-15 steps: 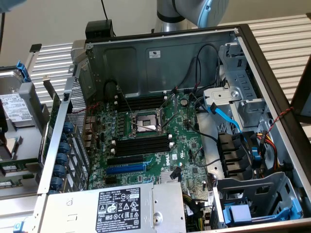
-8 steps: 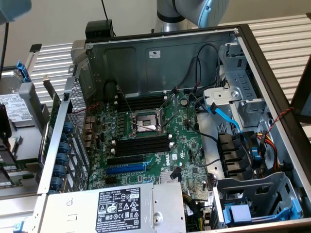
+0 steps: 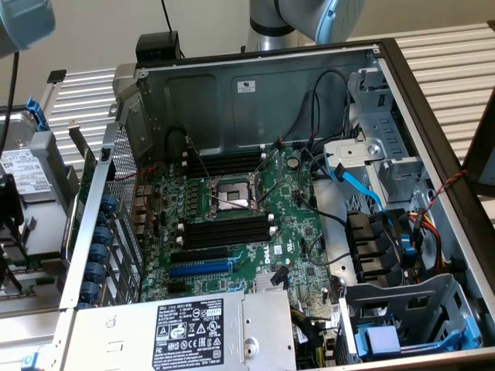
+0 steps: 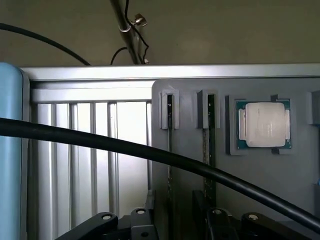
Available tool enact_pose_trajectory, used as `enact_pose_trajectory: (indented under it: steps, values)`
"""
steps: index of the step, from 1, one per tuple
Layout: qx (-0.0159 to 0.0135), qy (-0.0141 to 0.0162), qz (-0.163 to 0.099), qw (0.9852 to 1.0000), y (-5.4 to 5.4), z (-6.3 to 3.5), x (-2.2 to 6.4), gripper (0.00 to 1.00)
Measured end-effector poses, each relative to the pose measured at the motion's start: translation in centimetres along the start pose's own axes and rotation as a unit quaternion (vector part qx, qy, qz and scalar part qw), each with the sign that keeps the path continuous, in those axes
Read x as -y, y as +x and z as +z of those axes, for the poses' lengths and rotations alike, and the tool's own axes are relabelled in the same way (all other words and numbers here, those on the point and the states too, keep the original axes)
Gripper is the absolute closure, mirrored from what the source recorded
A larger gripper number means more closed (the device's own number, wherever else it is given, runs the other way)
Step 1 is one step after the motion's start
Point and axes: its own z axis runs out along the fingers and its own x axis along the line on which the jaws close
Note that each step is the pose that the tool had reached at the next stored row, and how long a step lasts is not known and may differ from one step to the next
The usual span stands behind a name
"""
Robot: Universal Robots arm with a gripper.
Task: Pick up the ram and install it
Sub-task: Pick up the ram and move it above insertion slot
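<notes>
In the wrist view, two thin ram sticks stand on edge in slots of a grey holder tray [image 4: 295,175]. One ram [image 4: 170,145] runs down toward the gap between my gripper's black links, the other [image 4: 207,150] lies beside it. My gripper [image 4: 176,229] hangs above the tray with its jaws apart and nothing between them. In the exterior view the open computer case [image 3: 255,85] shows the green motherboard [image 3: 298,224] with empty black memory slots [image 3: 228,232] on both sides of the processor socket [image 3: 232,193].
A processor chip [image 4: 265,125] lies in a pocket of the tray. A thick black cable [image 4: 150,150] crosses the wrist view. The tray rests on a slatted metal table [image 4: 90,150]. A blue slot strip [image 3: 199,269], a power supply [image 3: 178,332], loose cables and drive cages [image 3: 402,309] crowd the case.
</notes>
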Motion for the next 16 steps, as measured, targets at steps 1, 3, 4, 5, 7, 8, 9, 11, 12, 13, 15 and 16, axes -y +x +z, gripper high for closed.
enact_pose_trajectory:
  steps: [1,3,4,5,7,8,9,11,12,13,15,16]
  values:
    - [0.0001,0.0000,0.000,1.0000,0.0,0.16,0.01,0.58]
    - [0.0002,-0.0001,0.000,1.0000,0.0,0.40,0.02,0.58]
    - [0.0002,-0.0003,0.000,1.0000,0.0,0.46,0.02,0.58]
    - [0.0002,-0.0005,0.000,1.0000,0.0,0.52,0.02,0.58]
    - [0.0002,-0.0006,0.000,1.0000,0.0,0.81,0.03,0.58]
    - [0.0002,-0.0006,0.000,1.0000,0.0,0.96,0.04,0.58]
    - [0.0002,-0.0006,0.000,1.0000,0.0,1.08,0.05,0.58]
    - [0.0001,-0.0007,0.000,1.0000,0.0,1.17,0.04,0.58]
    - [0.0001,-0.0007,0.000,1.0000,0.0,1.19,0.04,0.58]
    - [0.0001,-0.0007,0.000,1.0000,0.0,1.19,0.04,0.58]
    - [0.0002,-0.0007,0.000,1.0000,0.0,1.21,0.05,0.58]
    - [0.0002,-0.0006,0.000,1.0000,0.0,1.21,0.05,0.58]
